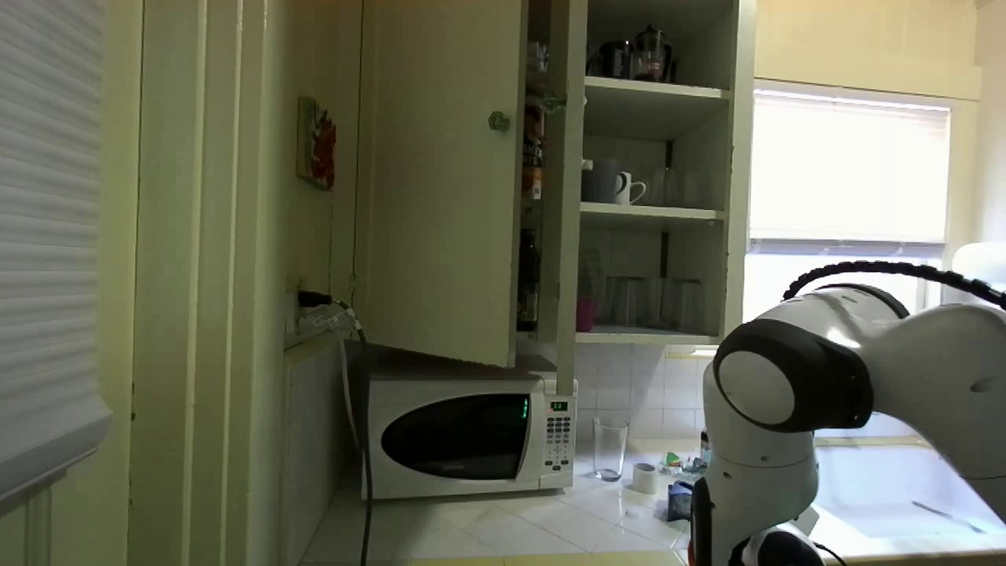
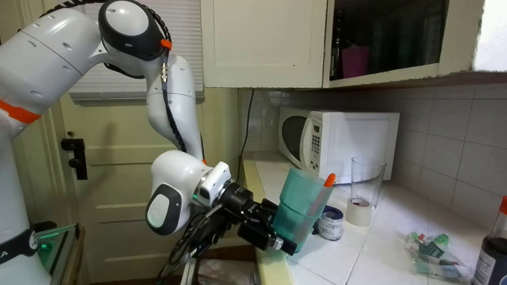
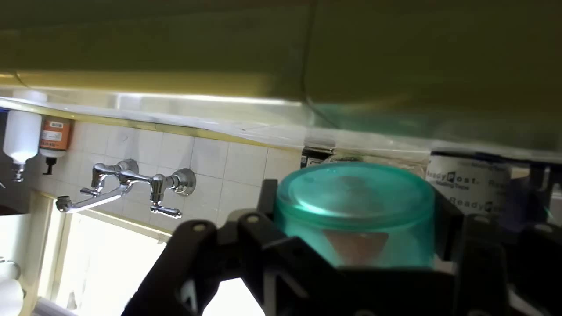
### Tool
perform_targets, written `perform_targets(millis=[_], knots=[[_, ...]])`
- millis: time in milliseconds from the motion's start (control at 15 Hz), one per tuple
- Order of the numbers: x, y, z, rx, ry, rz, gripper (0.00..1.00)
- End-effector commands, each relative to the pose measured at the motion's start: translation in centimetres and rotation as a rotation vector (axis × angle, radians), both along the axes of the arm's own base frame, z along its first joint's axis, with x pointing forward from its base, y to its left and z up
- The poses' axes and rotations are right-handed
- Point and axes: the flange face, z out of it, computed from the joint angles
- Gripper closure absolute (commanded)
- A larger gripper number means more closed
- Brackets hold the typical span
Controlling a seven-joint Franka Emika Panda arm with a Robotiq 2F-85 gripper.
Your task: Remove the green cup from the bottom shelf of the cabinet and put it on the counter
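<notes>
Working remotely, I pinch the tilted green cup [image 2: 298,208] between the fingers [image 2: 288,245] at the front edge of the tiled tabletop [image 2: 326,263], a clear glass [image 2: 364,184] and microwave [image 2: 358,138] farther back, the kitchen window [image 1: 849,169] bright.

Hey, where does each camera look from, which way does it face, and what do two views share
An exterior view: across from the cabinet, facing it and the microwave; the arm shows at picture right.
An exterior view: lower than the cabinet, looking along the counter toward a door; arm at picture left, gripper holding the green cup.
Wrist view: on the wrist, seemingly upside down, looking past the cup's base toward a faucet; fingers show.
Both exterior views share microwave and cabinet.
</notes>
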Motion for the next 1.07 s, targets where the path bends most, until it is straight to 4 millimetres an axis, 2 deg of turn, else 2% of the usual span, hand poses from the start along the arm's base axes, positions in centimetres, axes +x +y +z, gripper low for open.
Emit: perform_targets(millis=[0,133,267,400,467,533,667,1000], knots=[[-0.7,0.2,-2.0,-0.004,-0.007,0.026,0.49],[-0.8,0.3,-2.9,0.01,-0.008,0.033,0.49],[-0.2,0.1,-2.9,0.01,-0.022,0.04,0.49],[-0.5,0.0,-3.1,0.012,-0.011,0.05,0.49],[-0.4,-0.1,-3.2,0.008,-0.008,0.062,0.32],[-0.5,-0.2,-3.4,0.005,-0.003,0.066,0.06],[-1.1,-0.4,-3.9,0.007,0.009,0.075,0.0],[-1.3,-1.0,-3.6,0.01,0.012,0.066,0.0]])
